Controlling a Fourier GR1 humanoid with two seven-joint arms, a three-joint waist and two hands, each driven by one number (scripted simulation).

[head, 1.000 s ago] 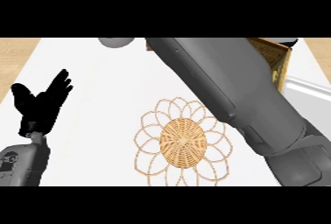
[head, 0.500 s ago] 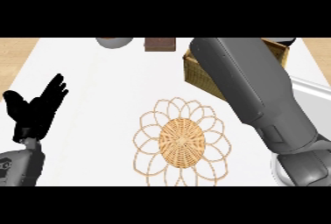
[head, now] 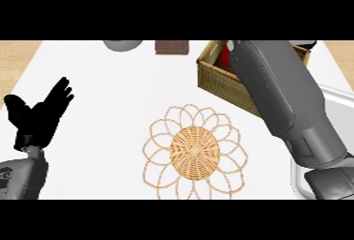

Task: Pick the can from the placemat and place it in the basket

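Left hand (head: 40, 115) rests open at the left edge, fingers up. Right forearm (head: 283, 98) reaches over the woven basket (head: 220, 80); its hand is hidden, so I cannot tell its state. Something red (head: 227, 56), maybe the can, sits inside the basket. The flower-shaped placemat (head: 194, 150) lies bare.

I take the placemat (head: 195, 150) as landmark: it lies mid-counter. The basket (head: 220, 75) stands behind it to the right, a can (head: 227, 55) inside. My left hand (head: 40, 117) rests left of the placemat; my right forearm (head: 283, 98) crosses over the basket.
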